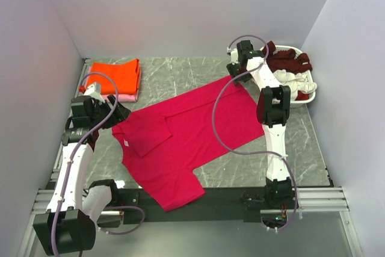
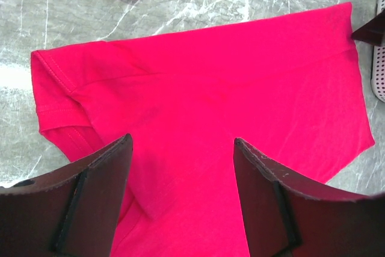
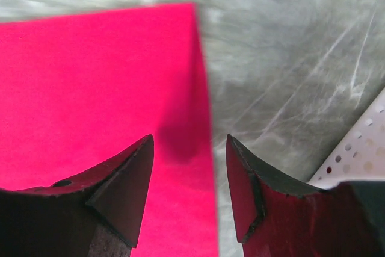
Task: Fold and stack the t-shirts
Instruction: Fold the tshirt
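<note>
Where soft crimson-pink t-shirt (image 1: 180, 142) lies flat, grey marbled table (image 1: 180, 76).

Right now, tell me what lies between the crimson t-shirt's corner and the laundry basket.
Only bare marble tabletop separates the crimson t-shirt from the laundry basket, shown in the right wrist view.

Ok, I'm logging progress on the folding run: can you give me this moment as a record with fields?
on table: crimson-pink t-shirt, spread flat, flap folded in near left gripper
stack: orange t-shirt on pale pink t-shirt, far left corner
basket: dark maroon t-shirt, white t-shirt inside
left gripper: open, above crimson shirt
right gripper: open, over its far corner by basket
</note>
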`<state>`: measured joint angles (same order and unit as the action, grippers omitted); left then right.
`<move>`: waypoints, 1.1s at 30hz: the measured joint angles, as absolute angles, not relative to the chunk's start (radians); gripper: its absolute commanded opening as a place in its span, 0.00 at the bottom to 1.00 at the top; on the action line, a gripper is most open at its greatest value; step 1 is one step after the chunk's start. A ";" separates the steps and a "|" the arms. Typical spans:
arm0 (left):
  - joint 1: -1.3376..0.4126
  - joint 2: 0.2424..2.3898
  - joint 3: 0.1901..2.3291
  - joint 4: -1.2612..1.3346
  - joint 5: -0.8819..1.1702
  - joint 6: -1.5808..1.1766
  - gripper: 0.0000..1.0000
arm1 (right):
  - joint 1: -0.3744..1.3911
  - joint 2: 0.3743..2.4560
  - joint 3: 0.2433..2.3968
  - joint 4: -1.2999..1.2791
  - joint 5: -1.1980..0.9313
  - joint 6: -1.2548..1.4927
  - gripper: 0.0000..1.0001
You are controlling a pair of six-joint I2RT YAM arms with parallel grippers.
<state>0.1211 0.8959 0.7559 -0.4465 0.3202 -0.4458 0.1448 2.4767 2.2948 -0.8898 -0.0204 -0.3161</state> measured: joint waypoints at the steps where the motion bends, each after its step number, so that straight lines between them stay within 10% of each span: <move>1: 0.121 0.896 0.756 -0.445 0.321 -0.446 0.73 | 0.138 2.494 2.300 -0.890 -0.010 -0.316 0.59; 33: 0.121 0.900 0.724 -0.424 0.344 -0.450 0.73 | 0.067 2.602 2.443 -0.985 -0.160 -0.308 0.34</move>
